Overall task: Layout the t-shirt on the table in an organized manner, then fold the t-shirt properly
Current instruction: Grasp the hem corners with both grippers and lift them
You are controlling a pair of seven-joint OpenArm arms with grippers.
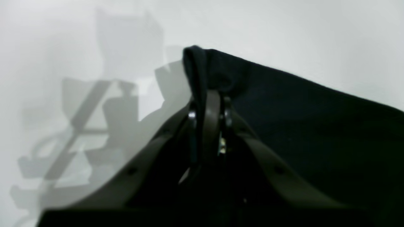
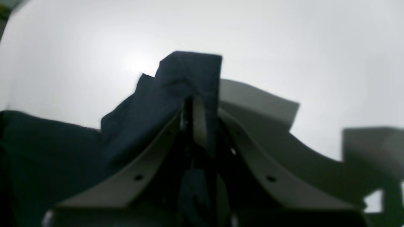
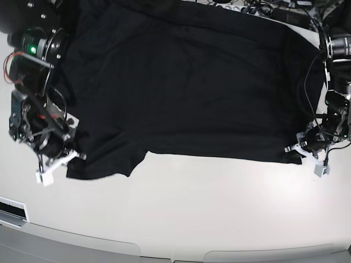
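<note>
Closest to each wrist camera is a pinch of black cloth: the left gripper (image 1: 210,104) has its fingers (image 1: 212,113) closed tight on a bunched corner of the t-shirt (image 1: 315,126), and the right gripper (image 2: 200,107) has its fingers (image 2: 199,121) likewise closed on a folded peak of the same cloth, which stands up above the tips. From the base view the t-shirt (image 3: 186,82) lies spread wide and mostly flat across the far half of the table (image 3: 208,213), with the right gripper (image 3: 52,161) at the sleeve corner on that view's left and the left gripper (image 3: 308,149) at the hem corner on its right. Both held corners sit at the near edge of the shirt. The fabric looks light, limp and thin; it will drape, sag and crease wherever unsupported, so I judge it needs tension between two well-separated holds rather than one. Corners and hems, where the cloth is doubled, seem the surest places to grip. On the glossy table it should slide easily when dragged, though a sleeve may lag and bunch.
</note>
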